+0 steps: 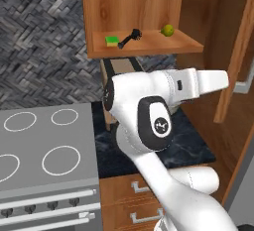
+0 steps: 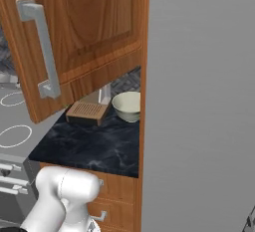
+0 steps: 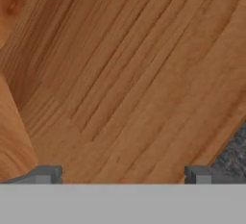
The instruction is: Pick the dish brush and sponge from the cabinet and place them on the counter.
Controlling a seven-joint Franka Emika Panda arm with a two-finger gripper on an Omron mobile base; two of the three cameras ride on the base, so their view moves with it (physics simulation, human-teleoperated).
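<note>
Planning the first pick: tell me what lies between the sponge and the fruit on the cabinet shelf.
The brush lies between the sponge and the fruit, its handle end near the sponge, seen in the left base view.

No readable words, brand names, numbers or signs stand on anything here; the one mark is a small white emblem, too small to make out, on the dark joint cap of the arm (image 1: 159, 124) in the left base view.

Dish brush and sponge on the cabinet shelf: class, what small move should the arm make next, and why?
Probably swing the open gripper away from the wood panel it faces, toward the shelf. The dish brush and sponge lie untouched inside the open cabinet, beside a round fruit.
</note>
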